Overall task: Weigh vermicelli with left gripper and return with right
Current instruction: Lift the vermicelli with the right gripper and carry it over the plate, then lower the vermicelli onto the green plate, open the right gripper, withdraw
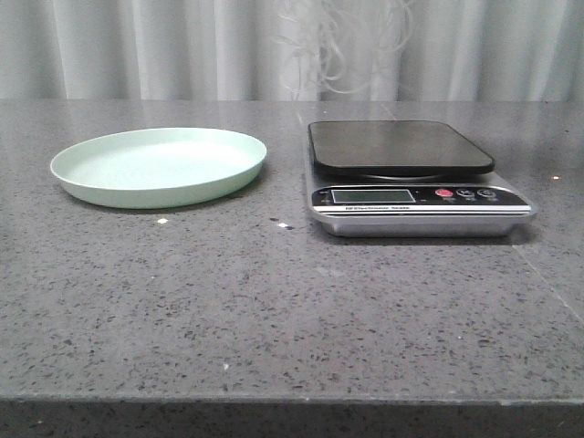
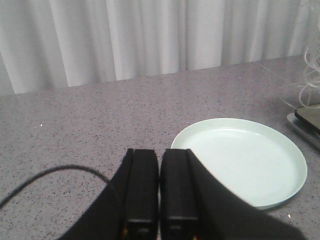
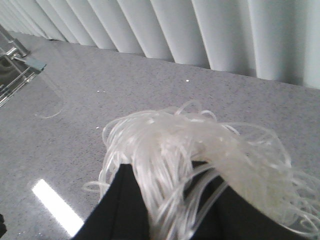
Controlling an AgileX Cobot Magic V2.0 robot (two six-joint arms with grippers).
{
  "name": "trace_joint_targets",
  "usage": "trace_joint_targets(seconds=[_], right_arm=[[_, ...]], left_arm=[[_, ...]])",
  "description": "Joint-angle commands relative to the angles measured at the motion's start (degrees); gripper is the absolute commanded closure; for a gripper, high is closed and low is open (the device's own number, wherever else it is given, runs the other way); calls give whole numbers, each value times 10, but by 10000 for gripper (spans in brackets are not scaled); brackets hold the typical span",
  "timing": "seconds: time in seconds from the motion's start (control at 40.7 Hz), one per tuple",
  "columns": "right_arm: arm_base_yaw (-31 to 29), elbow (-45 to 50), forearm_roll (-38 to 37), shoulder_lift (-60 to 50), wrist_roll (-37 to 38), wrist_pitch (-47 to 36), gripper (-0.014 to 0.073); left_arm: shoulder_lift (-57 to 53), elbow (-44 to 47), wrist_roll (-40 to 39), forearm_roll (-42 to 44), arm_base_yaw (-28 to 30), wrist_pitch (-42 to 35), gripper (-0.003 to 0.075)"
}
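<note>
Left end effector (image 2: 160, 192) closed, empty, near bare green plate (image 1: 160, 164). Scale (image 1: 415, 178) vacant. Right end effector (image 3: 165, 200) grips vermicelli (image 3: 195, 150), aloft. Return step underway; next: carry strands leftward, release over plate.

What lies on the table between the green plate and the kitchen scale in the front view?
Only bare grey table lies between the plate and the scale, apart from small bright glints or flecks on the surface; the front view shows this.
</note>
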Motion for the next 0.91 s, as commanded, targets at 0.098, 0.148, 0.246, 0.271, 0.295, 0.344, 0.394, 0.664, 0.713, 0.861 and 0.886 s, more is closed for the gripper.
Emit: trace_joint_targets(seconds=[0.098,0.148,0.246,0.271,0.295,0.344,0.394,0.664,0.713,0.861,0.886], right_arm=[[62,-33,39,23,-26,-56,443],[75,-33,39,36,-26,-59,443],[95,-33,39,65,-27,-67,443],[100,-33,39,74,-27,-70,443],[104,-33,39,82,-27,-74,443],[111,-33,39,97,-27,-82,443],[116,-33,39,112,-30,-89,443],[136,-33,39,184,-44,-84,443],[141,-33,39,193,-56,-84,443],[154,-32,35,217,-88,-84,443],[157,-32,34,219,-94,-85,443]], left_arm=[[1,-16,-6,-6,1,-48,583],[1,-16,-6,-6,1,-48,583],[1,-16,-6,-6,1,-48,583],[1,-16,-6,-6,1,-48,583],[1,-16,-6,-6,1,-48,583],[1,-16,-6,-6,1,-48,583],[1,-16,-6,-6,1,-48,583],[1,-16,-6,-6,1,-48,583],[1,-16,-6,-6,1,-48,583],[1,-16,-6,-6,1,-48,583],[1,-16,-6,-6,1,-48,583]])
